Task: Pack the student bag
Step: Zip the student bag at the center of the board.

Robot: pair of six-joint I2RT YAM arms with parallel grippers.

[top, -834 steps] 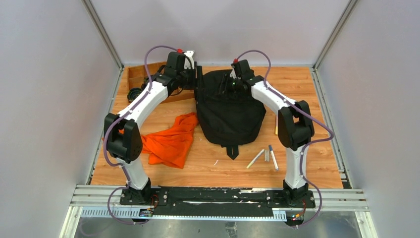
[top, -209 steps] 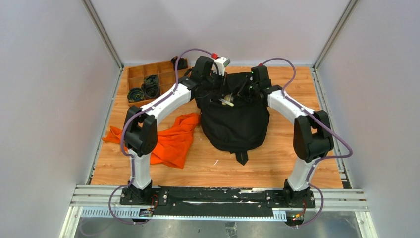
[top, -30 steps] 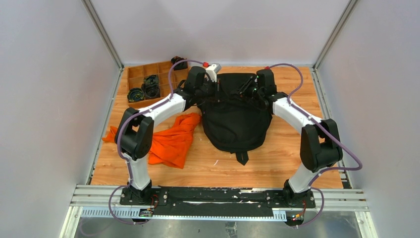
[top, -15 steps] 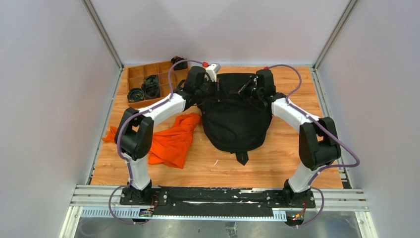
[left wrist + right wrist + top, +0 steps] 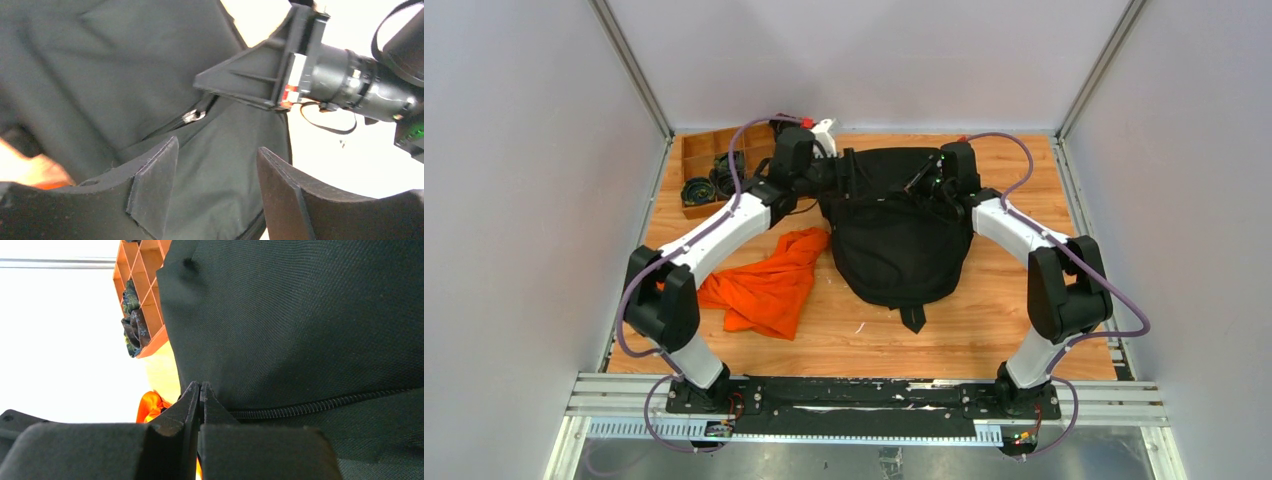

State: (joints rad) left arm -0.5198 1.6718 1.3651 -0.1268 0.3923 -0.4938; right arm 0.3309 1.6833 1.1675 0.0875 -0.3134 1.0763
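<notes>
The left gripper [image 5: 217, 170] has drawn away from the large black soft fabric student bag [image 5: 894, 235], which it was pressed against half a second earlier. Its fingers stand apart and hold nothing, and its arm has swung outward. The bag lies just ahead of and below those spread fingers, flat on the wooden table [image 5: 1024, 340], its top end between the two grippers. The right gripper [image 5: 200, 390] has not shifted. Its jaws are pressed together at the bag's upper right, tips against the fabric just above a black zipper line [image 5: 325, 402], and nothing shows between them. From the left wrist, a small metal zipper pull [image 5: 192, 116] sits just beneath the right gripper's tip.

The pens that lay on the table nearly half a minute ago are gone from it. That, with the release, suggests loading is finished and only closing the bag remains.

A crumpled orange cloth [image 5: 769, 285] lies behind the left gripper, and a wooden compartment tray [image 5: 699, 165] is off to its left.

No brand or label can be read; a red-and-white sticker [image 5: 287, 92] on the right gripper is too small to make out.
</notes>
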